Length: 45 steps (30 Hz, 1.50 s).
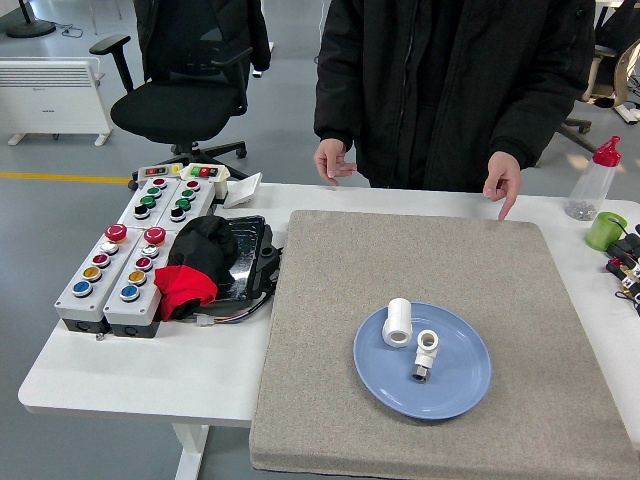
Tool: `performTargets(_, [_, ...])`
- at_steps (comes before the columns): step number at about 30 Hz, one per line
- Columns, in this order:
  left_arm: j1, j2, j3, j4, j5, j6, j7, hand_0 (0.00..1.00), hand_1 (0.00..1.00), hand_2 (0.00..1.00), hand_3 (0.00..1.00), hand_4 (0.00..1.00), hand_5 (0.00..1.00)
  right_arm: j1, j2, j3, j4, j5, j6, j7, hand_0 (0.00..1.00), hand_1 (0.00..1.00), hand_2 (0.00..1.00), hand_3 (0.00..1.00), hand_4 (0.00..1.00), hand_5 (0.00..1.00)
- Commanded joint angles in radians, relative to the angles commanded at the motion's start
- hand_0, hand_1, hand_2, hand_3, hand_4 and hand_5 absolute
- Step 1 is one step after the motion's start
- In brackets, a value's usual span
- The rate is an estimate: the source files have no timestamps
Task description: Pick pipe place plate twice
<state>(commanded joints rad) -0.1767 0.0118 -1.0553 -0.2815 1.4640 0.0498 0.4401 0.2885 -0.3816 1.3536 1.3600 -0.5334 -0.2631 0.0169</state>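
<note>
Already two pipe fittings (398, 322) (426, 353) on blue plate (455, 398).

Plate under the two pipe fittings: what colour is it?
Blue. The plate shows plainly in the head view, on the grey mat, holding both white fittings.

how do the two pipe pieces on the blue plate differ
The left pipe piece is a plain white cylinder, thicker; the right pipe fitting is smaller, elbow-shaped, with a dark metal end pointing toward the near edge. The left one sits nearer the plate's rim. Both are white and rest on the plate.
</note>
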Motion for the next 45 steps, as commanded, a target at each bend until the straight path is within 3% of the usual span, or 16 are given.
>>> performTargets(35, [-0.007,-0.004,0.038,0.009,-0.067,0.026,-0.045,0.679,0.684,0.714,0.652,0.509,0.998,-0.011,0.003,0.009,0.040,0.021,0.012,0.028,0.867,0.833,0.894,0.835,0.702,0.562])
performTargets(45, [0.003,-0.009,0.041,0.003,-0.074,0.021,-0.031,0.679,0.684,0.713,0.654,0.508,0.998,-0.025,0.012,-0.001,0.035,0.016,0.015,0.023,0.864,0.830,0.890,0.832,0.701,0.560])
